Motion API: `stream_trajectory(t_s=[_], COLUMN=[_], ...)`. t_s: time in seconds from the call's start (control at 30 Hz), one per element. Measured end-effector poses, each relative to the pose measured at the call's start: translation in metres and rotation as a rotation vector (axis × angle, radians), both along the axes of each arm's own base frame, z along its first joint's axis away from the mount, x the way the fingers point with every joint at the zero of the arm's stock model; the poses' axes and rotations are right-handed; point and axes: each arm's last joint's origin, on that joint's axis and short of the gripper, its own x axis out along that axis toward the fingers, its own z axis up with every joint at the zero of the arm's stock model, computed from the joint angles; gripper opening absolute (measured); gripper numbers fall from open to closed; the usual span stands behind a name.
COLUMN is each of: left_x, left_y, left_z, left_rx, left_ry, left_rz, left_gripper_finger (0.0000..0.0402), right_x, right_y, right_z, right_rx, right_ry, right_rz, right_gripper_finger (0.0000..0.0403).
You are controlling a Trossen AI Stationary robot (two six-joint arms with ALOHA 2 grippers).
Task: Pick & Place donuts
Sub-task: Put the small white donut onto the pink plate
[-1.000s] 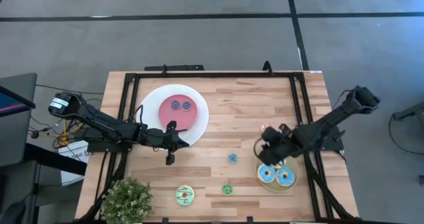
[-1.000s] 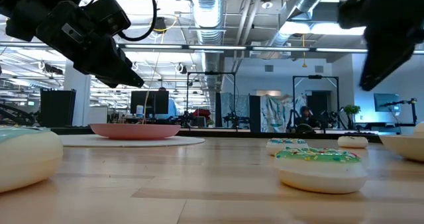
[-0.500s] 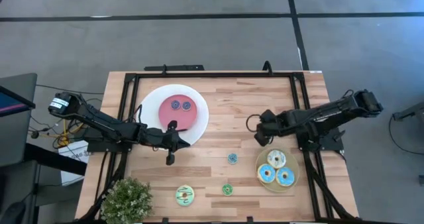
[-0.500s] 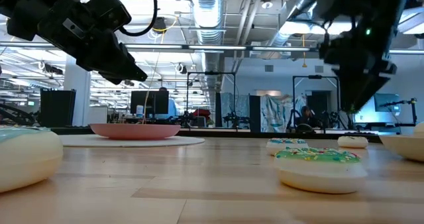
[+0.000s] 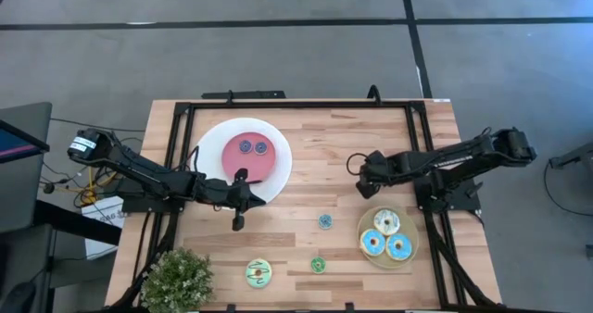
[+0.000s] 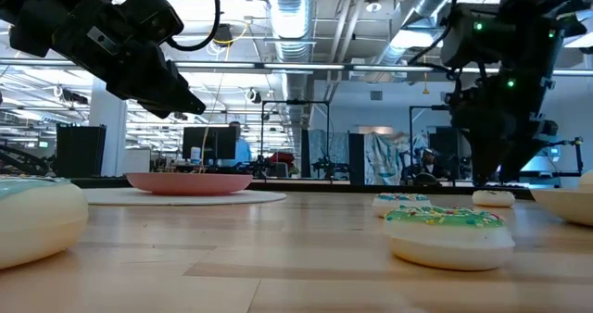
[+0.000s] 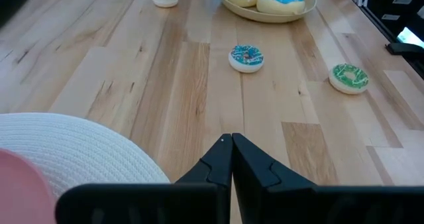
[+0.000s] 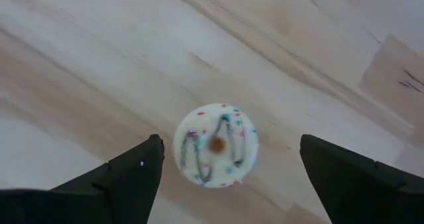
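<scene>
The right gripper point(image 5: 363, 174) is now found clear of the round tan plate point(image 5: 388, 265), over bare wood of the light wooden table point(image 5: 352, 137). A second ago it was held over that plate, on which only two blue-iced ring donuts were seen. Three large donuts are now counted there: the pale-iced donut point(image 5: 386, 222) has been added beside the two blue-iced donuts point(image 5: 372, 243). One placement is therefore judged done, and the next pick appears to be lined up.

The right gripper's jaws are spread wide and nothing is held. In the right wrist view a small white sprinkled ring donut point(image 8: 215, 144) is seen lying on the wood between the two fingers, untouched.

The left gripper point(image 7: 232, 139) is held closed and empty, just beside the rim of the big white plate with a pink centre point(image 5: 211, 137).

Nine donuts are counted. Four are large: three on the tan plate and one pale-green-iced donut point(image 5: 258, 274) near the table's front edge, beside a small potted plant point(image 5: 176, 278). Five are small: two purple donuts point(image 5: 246, 147) on the pink centre, one teal donut point(image 5: 325, 221), one green donut point(image 5: 318, 265), and the white one under the right gripper.
</scene>
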Motion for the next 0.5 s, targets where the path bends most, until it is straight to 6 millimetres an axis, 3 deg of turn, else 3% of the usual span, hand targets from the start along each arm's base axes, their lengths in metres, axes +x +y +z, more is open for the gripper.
stream_trajectory(t_s=[0.27, 0.5], left_x=[0.0, 0.0], left_y=[0.0, 0.0], left_z=[0.0, 0.0], left_rx=[0.004, 0.003], left_ry=[0.0, -0.001], left_rz=[-0.002, -0.002], left_gripper_finger=[0.0002, 0.0002], right_x=[-0.004, -0.006], right_y=[-0.005, -0.004], right_z=[-0.017, -0.018], right_rx=[0.037, 0.039], right_ry=[-0.051, -0.043], right_rz=[-0.024, -0.028], right_gripper_finger=[0.0326, 0.0302])
